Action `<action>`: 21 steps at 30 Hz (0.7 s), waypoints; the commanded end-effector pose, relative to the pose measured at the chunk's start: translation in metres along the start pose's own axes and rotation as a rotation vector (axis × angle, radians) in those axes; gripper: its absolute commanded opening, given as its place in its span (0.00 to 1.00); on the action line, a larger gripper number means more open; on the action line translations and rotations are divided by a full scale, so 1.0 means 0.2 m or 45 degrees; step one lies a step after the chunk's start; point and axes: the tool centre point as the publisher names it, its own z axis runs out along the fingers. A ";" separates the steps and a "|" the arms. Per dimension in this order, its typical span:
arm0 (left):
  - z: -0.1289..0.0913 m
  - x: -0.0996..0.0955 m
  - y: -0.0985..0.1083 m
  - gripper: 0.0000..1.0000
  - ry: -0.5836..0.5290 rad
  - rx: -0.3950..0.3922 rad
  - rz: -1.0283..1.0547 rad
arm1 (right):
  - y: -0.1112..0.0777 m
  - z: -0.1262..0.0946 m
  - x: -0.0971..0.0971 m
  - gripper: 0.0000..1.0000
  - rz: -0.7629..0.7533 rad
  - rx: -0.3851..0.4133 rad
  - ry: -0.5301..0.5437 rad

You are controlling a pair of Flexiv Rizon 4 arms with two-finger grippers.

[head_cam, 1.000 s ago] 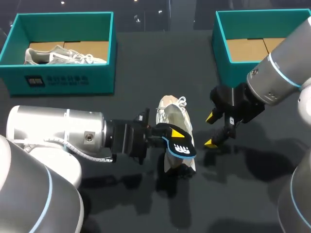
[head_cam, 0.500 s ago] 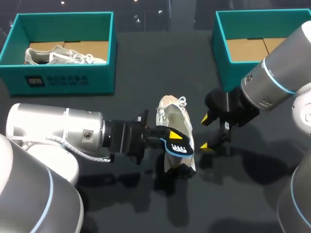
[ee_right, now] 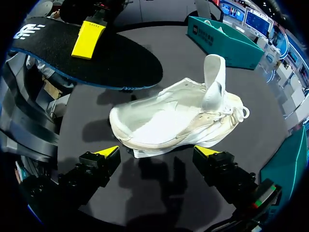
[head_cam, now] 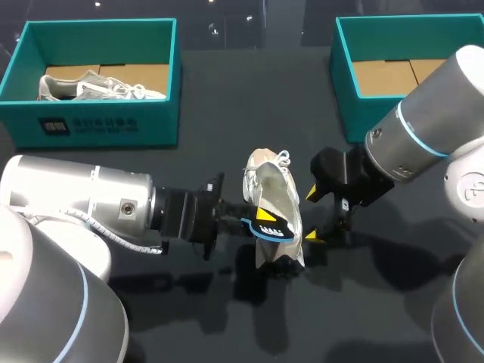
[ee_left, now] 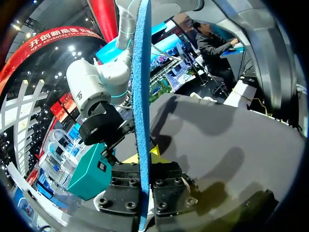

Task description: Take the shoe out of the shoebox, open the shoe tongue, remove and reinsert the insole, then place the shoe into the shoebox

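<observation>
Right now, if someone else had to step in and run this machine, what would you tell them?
Left gripper: shut on the insole, held in the air close to the shoe.
Right gripper: open, low, close beside the shoe.
The shoe sits on the table between the two boxes, tongue pulled up.
Done: shoe out, tongue open, insole out.
Left: slide the insole back in, then put the shoe into a shoebox. The right shoebox shows no shoe; the left shoebox holds another shoe.
</observation>
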 end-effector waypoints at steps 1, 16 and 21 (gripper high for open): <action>-0.01 0.00 0.00 0.00 -0.006 0.034 0.002 | 0.01 0.04 -0.01 1.00 -0.002 0.001 0.001; 0.05 -0.04 -0.05 0.00 -0.047 0.121 -0.048 | 0.00 0.07 -0.01 1.00 0.002 0.015 0.009; 0.05 -0.04 -0.05 0.00 -0.047 0.121 -0.048 | 0.00 0.07 -0.01 1.00 -0.002 0.018 0.013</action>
